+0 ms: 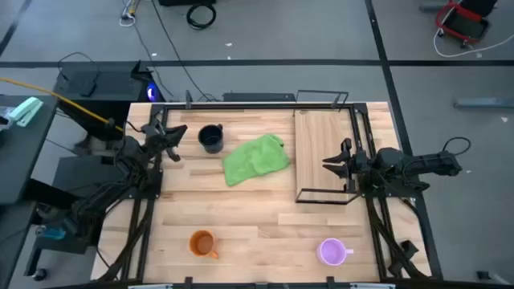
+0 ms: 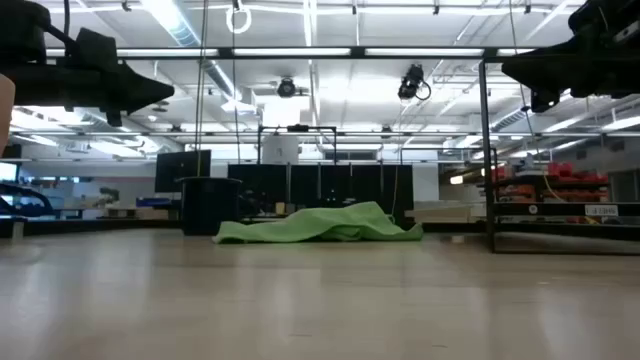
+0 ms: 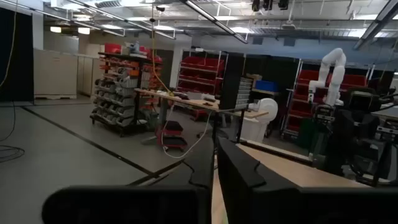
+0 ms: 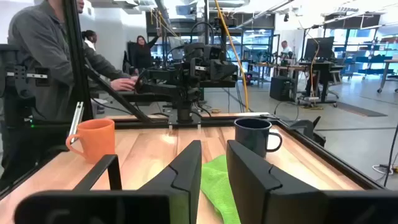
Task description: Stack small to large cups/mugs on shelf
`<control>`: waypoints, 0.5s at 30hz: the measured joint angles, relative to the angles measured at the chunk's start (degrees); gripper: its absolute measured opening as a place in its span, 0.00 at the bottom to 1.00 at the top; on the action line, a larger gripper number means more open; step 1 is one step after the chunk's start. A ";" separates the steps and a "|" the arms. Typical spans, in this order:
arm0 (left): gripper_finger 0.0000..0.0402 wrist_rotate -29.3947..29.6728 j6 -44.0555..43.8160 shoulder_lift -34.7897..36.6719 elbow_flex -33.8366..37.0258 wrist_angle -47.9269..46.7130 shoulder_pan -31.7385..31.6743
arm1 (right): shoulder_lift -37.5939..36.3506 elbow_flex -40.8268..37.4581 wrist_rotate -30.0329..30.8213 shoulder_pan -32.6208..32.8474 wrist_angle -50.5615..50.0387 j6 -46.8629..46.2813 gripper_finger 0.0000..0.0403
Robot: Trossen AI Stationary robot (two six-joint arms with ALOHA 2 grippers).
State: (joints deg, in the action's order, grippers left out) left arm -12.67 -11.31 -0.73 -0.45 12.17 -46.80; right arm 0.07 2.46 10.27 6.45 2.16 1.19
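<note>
So nothing is stacked yet: left gripper, fingers barely parted and holding nothing, hovers beside the navy mug. The orange mug and purple mug sit near the front edge, and the shelf is bare. Right gripper waits over it, narrowly parted. Best approach mugs by the rim (handles vary); the green cloth lies between navy mug and shelf.

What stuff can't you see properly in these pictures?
- Pale purple handled mug: seen only in the high view; outside the other views' frames.
- Orange handled mug: only a sliver shows at the left edge of the low view.
- Dark navy handled mug: in the low view just a dark silhouette, handle not visible.
- Light wooden shelf board: in the low view only its black wire frame shows.
- Crumpled green cloth: partly hidden in the right wrist view by the right gripper fingers.
</note>
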 joint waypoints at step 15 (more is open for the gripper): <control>0.07 0.00 0.02 0.00 -0.01 0.00 0.01 | 0.00 0.00 0.01 0.00 -0.01 -0.02 0.21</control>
State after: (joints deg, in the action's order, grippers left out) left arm -12.67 -11.29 -0.73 -0.46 12.17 -46.79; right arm 0.08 2.46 10.28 6.44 2.15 1.17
